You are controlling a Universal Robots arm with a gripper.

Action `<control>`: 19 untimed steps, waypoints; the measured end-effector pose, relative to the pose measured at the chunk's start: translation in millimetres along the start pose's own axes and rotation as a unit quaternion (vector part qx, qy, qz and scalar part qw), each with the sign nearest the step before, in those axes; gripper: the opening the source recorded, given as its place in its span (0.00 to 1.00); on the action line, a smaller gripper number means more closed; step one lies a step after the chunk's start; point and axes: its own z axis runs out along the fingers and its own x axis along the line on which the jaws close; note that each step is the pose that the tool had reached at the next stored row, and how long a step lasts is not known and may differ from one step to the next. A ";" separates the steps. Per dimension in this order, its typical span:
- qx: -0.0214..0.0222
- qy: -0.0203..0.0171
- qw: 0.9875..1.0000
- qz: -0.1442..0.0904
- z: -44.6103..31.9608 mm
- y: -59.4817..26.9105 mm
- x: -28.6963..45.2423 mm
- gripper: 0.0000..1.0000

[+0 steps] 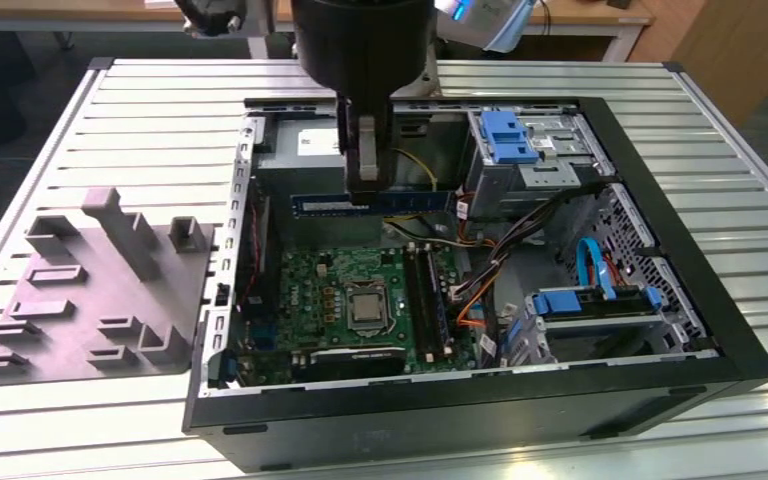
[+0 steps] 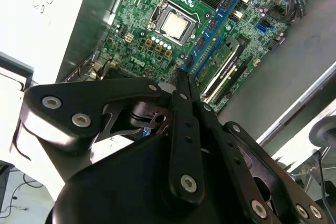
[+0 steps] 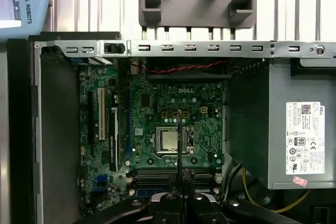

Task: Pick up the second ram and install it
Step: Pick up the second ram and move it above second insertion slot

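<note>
Gripper [image 1: 364, 188]: dark, two-fingered, hanging straight down over the open computer case [image 1: 704, 330]; fingers drawn close together and clamped on the memory stick. In the second wrist view the fingers meet at a narrow point [image 2: 182, 74] with the stick running out beyond them.

Memory stick [image 1: 411, 203]: long, thin, blue, with dark chips; held near its middle, level, in the air above the inside of the case, not seated in any slot. In the second wrist view [image 2: 212, 24] it lies along the same line as the black memory slots [image 2: 233, 61] below it.

Motherboard [image 1: 344, 290]: green, flat on the floor of the case, with a square processor [image 3: 169, 140] near its centre and long black memory slots beside that.

Power supply [image 1: 297, 150]: grey box in the far corner of the case on the exterior view's left, just behind the stick.

Drive brackets [image 1: 507, 135]: blue, on the exterior view's right side of the case.

Holder [image 1: 91, 290]: grey plastic plate with raised blocks, outside the case on the exterior view's left.

Table [image 1: 157, 110]: pale, slatted metal, bearing case and holder.
</note>
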 end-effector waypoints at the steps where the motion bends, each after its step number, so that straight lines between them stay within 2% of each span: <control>1: 0.000 0.000 1.000 0.000 1.8 -0.2 0.1 0.11; 15: 0.000 0.000 1.000 0.000 27.3 -2.1 0.9 0.11; 19: 0.000 0.000 1.000 0.000 28.7 -2.2 1.0 0.11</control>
